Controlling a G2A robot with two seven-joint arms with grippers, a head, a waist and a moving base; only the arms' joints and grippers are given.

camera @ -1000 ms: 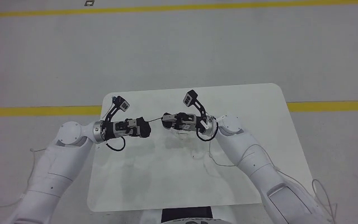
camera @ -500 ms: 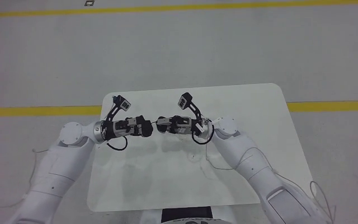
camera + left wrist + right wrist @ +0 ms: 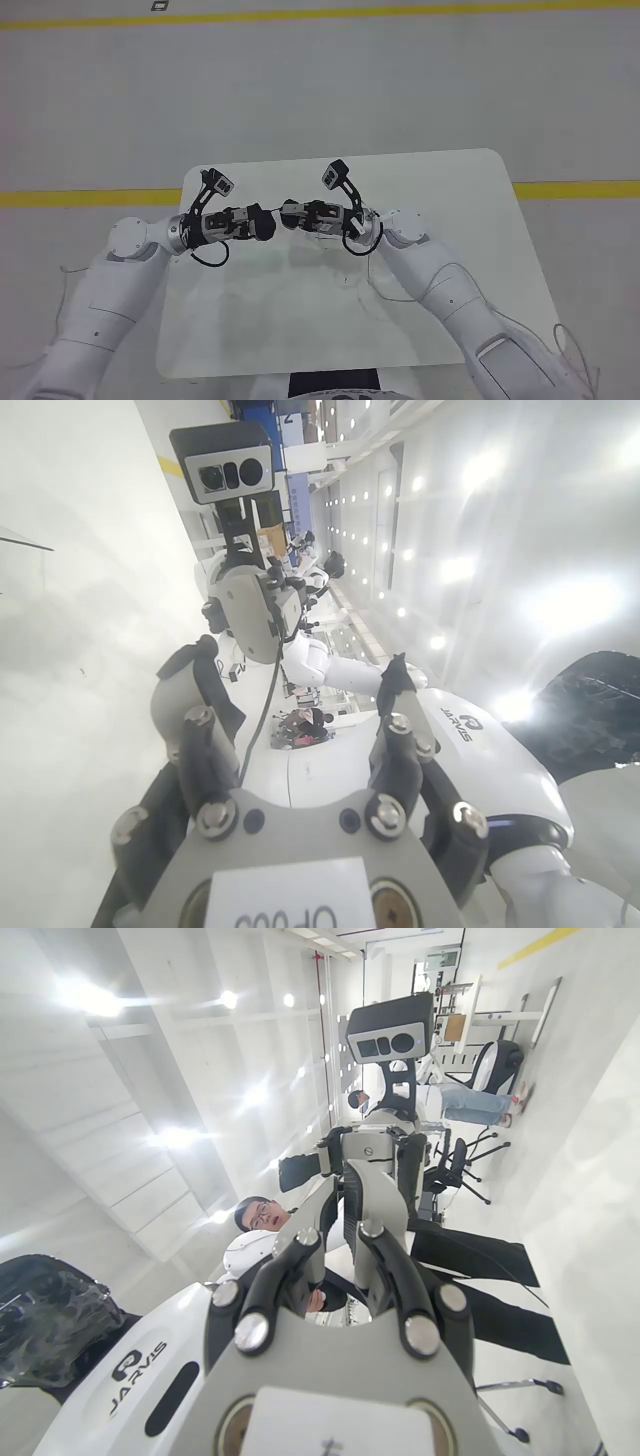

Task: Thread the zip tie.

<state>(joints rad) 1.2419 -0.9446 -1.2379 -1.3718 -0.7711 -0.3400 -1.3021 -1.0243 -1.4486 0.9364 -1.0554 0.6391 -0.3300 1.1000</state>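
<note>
The zip tie is a thin black strap. It runs from my right gripper down between the fingers of my left gripper. The left gripper is open, its fingers spread wide on either side of the strap without touching it. My right gripper is shut on the strap's far end and faces the left gripper. In the top view the left gripper and right gripper almost meet tip to tip above the far left part of the white table.
The white table has rounded corners, with bare surface to the right and towards the robot. Grey floor with yellow lines surrounds it. A small dark speck lies on the table below the right forearm.
My right gripper has moved left towards the left gripper, closing the gap between them. The left arm has shifted only slightly.
</note>
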